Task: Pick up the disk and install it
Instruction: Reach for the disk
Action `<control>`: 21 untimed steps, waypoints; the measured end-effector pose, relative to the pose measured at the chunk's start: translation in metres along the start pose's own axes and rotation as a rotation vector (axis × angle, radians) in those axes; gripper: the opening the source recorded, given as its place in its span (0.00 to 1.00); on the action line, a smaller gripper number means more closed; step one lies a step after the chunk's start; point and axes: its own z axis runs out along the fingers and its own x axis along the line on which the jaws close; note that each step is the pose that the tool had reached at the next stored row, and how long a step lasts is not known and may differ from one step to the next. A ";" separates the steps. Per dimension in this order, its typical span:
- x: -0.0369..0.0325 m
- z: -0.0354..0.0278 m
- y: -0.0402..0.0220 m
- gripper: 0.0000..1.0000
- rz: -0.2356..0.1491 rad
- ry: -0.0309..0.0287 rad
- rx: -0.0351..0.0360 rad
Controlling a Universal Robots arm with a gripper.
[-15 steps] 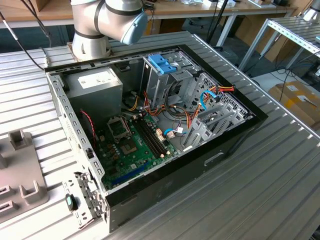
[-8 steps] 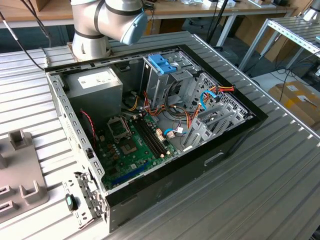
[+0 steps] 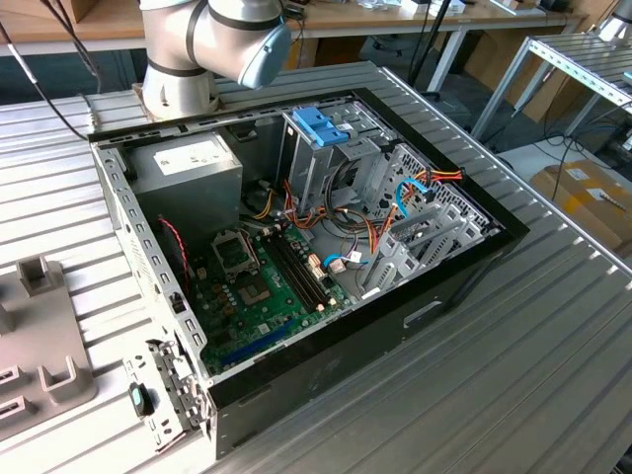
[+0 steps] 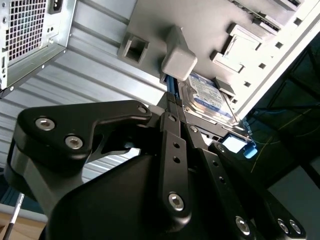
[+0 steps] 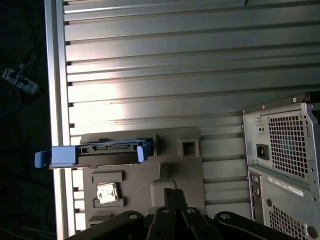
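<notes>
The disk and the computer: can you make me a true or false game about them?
1. The disk sits in a grey holder on the ribbed table. True.
2. The disk is already inside the computer case. False: it is in the holder, outside the case.
3. The disk has a light-blue frame around it. True.
4. The computer case is closed up. False: it is open, and the motherboard shows inside.
</notes>
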 end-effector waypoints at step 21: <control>0.0398 0.0087 0.0185 0.11 0.000 0.0013 0.0002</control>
